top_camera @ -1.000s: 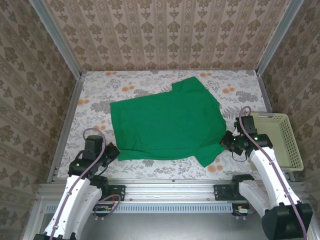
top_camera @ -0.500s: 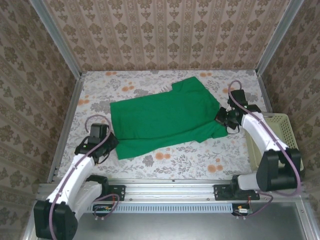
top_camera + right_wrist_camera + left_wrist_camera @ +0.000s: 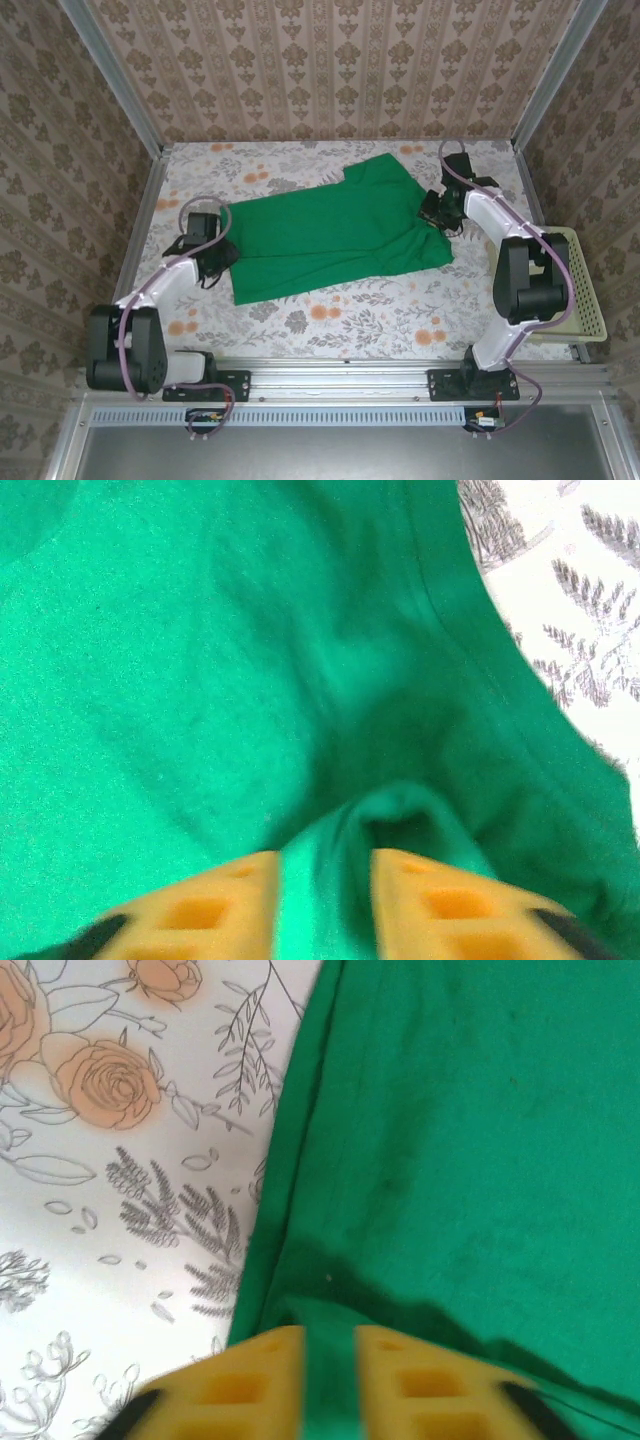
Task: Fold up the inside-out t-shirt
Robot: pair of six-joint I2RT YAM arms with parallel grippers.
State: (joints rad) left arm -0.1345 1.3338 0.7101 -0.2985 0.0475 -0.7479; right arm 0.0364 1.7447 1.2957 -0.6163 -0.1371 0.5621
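the left tool point(image 3: 214, 258) is resting at the left edge of the green t-shirt point(image 3: 330, 235). its yellow fingers point(image 3: 262, 1385) are standing narrowly apart with cloth in the gap; whether it is gripping, i cannot tell. the t-shirt is lying spread across the flowered counter point(image 3: 330, 320). the right tool point(image 3: 431, 208) is opening over a raised fold at the shirt's right edge. a pale basket point(image 3: 578, 290) is sitting far right.

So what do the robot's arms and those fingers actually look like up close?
Both the left arm and right arm have smooth white shells with chunky black joints, and a thin mauve cable loops along each. The fingers are yellow-orange blocks with square recesses and black edges.
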